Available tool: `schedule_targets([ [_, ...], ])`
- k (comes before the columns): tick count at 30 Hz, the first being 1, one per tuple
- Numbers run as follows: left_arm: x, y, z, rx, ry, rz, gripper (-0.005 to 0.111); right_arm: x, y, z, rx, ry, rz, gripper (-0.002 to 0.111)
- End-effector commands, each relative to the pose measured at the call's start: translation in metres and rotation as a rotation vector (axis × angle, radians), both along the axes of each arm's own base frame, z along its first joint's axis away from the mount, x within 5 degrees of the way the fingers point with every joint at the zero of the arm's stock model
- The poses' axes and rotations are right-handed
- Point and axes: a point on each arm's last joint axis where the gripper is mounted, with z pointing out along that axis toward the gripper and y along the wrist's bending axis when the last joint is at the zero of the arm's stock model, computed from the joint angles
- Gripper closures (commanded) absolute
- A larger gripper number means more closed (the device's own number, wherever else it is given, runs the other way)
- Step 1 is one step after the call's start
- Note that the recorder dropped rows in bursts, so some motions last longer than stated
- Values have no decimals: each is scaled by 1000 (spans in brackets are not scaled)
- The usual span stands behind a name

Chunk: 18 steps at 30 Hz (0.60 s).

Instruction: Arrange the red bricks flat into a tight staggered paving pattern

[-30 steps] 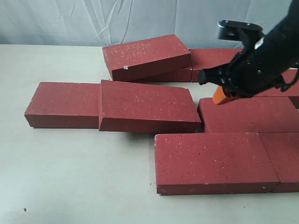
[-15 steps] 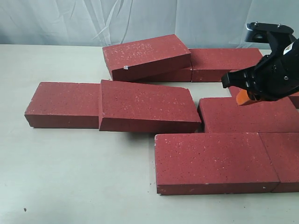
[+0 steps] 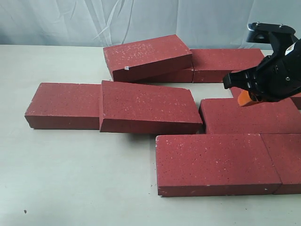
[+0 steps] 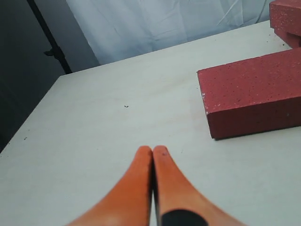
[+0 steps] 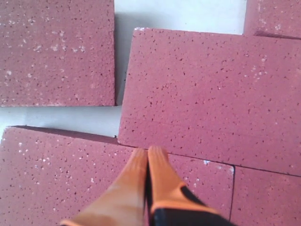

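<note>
Several red bricks lie on the table. A left brick (image 3: 61, 103) lies flat, and a second brick (image 3: 146, 106) rests tilted with one end on it. At the back, a brick with a white chip (image 3: 146, 56) leans on another brick (image 3: 176, 75), next to a flat brick (image 3: 228, 60). On the right lie a middle brick (image 3: 249, 115) and two front bricks (image 3: 216, 162) side by side. My right gripper (image 3: 242, 101) (image 5: 148, 151) hovers shut and empty over the seam between the middle brick (image 5: 207, 99) and a front brick (image 5: 61, 179). My left gripper (image 4: 153, 149) is shut and empty over bare table, short of the end of a brick (image 4: 254, 94).
The table (image 3: 70, 188) is pale, with a wrinkled white backdrop (image 3: 70, 21) along its far edge. A dark stand (image 4: 47, 37) rises beyond the table's corner in the left wrist view. The front right brick (image 3: 287, 160) runs out of view at the right edge.
Since a second ago my right gripper has moved to the right, away from the tilted middle brick; over the last half second it has held still. The bricks have not moved.
</note>
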Motion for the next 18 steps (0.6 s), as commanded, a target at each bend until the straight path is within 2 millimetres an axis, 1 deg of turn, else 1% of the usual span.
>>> schedule_targets([
  [1,0,1,0,37,-7,-1,107,-1,-3,2,2,-10,-10,109],
  [4,1,1,2,70,-33,-6,107,-1,-3,2,2,-10,-10,109],
  [6,2,-1,9,74,-105,-24,107,-1,-3,2,2,-10,-10,109],
  [9,3,-6,26,81,-303,-76,107,-1,-3,2,4,-9,-11,109],
  [10,3,-6,28,82,-320,-81,107,-1,-3,2,4,-9,-11,109],
  [12,2,-9,36,85,-409,-104,107,-1,-3,2,4,-9,-11,109],
  [15,1,-11,41,87,-471,-120,107,-1,-3,2,4,-9,-11,109],
  [18,0,-11,43,88,-484,-123,107,-1,-3,2,4,-9,-11,109],
])
